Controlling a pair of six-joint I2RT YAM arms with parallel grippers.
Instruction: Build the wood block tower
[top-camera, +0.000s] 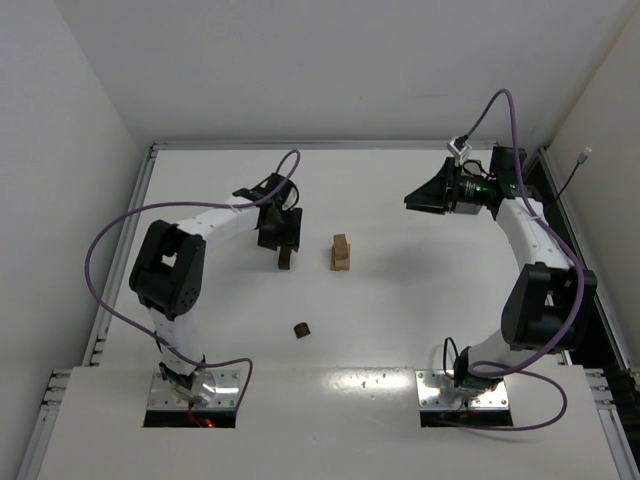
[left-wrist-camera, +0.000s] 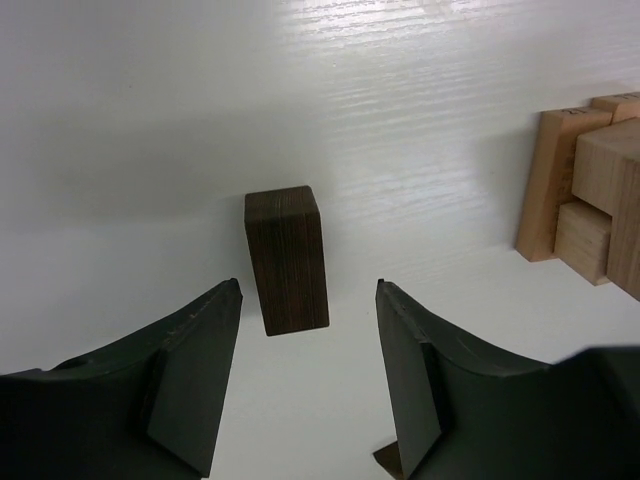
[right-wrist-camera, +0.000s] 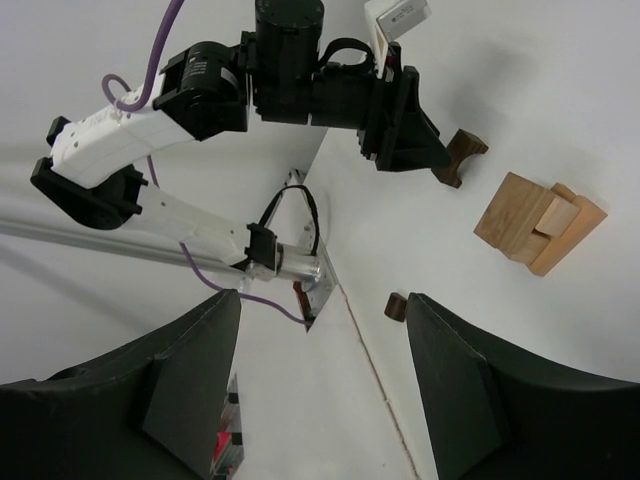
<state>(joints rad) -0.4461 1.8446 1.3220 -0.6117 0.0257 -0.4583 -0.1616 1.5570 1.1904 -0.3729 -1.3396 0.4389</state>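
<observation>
Left gripper (left-wrist-camera: 308, 288) jaws apart and empty, with a dark brown arch block (left-wrist-camera: 287, 260) sitting low on the table (left-wrist-camera: 150, 120) just ahead between the fingers, neither touching it. Tower (top-camera: 341, 252), light tan blocks, sits near table centre just to the right of that block. Another small dark piece (top-camera: 301, 329) lies nearer the bases. Right gripper (right-wrist-camera: 322, 300) wide, holding nothing, well apart at far right. Risk: the block is low and long, so an off-centre close could turn it, and a finger swinging across could clip the tower and topple it
</observation>
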